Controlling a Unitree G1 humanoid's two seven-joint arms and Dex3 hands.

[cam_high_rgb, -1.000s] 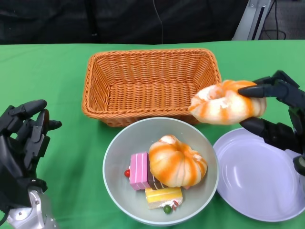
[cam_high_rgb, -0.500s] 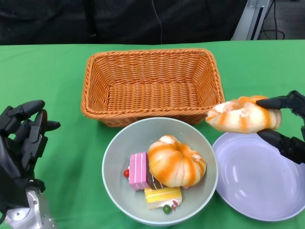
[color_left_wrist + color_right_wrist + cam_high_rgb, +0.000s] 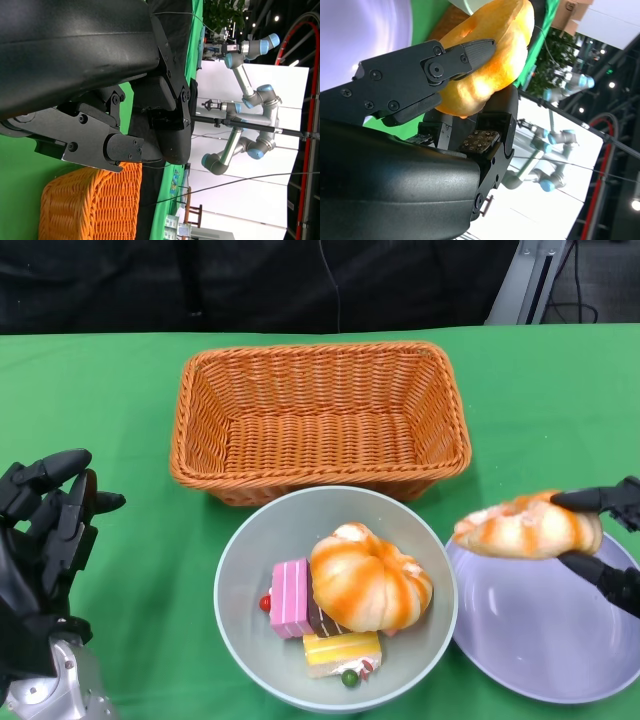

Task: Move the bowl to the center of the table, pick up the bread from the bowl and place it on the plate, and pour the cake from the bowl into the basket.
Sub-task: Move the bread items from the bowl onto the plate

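Lowered & swung right, bread [image 3: 528, 527] now sits over plate [image 3: 540, 640] edge, pinched in right robot hand [image 3: 610, 540]; left robot hand [image 3: 45, 530] empty, fingers closed.

We see a flat green cloth table [image 3: 110, 390] filling most of the picture. Along the top edge hangs a dark black curtain [image 3: 250, 285]. At the upper right corner stands a slanted grey metal post [image 3: 528, 275].

The pale lilac round plate [image 3: 540, 640] lies bare beneath the held bread; the grey bowl's [image 3: 240, 570] rim crowds its left edge.
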